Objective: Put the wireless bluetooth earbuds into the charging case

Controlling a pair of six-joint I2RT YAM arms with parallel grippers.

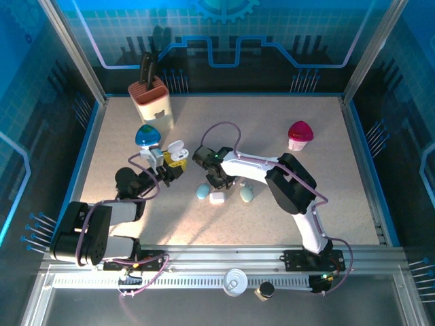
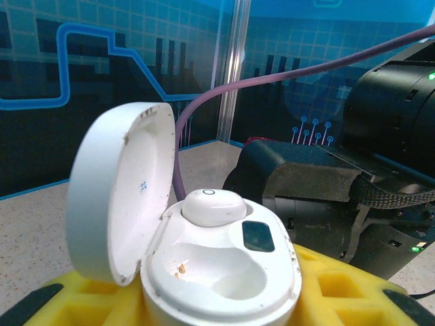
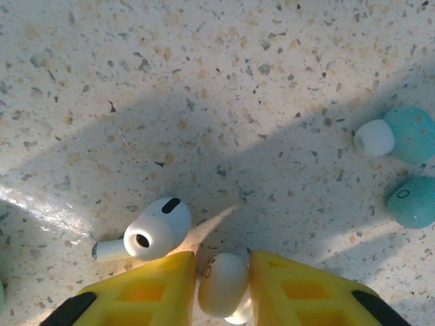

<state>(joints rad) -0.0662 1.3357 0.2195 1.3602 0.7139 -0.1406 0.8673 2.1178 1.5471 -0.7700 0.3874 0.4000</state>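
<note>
My left gripper is shut on the white charging case, which it holds upright with the lid open. In the left wrist view the case sits between yellow fingers. One white earbud sits in its far slot, and the near slot is bare. My right gripper is down at the table, its yellow fingers closing around a small white earbud. A second white stemmed earbud lies on the table just left of them.
Two teal earbuds lie to the right. Pastel pebble cases sit under the right gripper. A knife block, a blue object and a pink one stand farther back. The right arm's black body is close beside the case.
</note>
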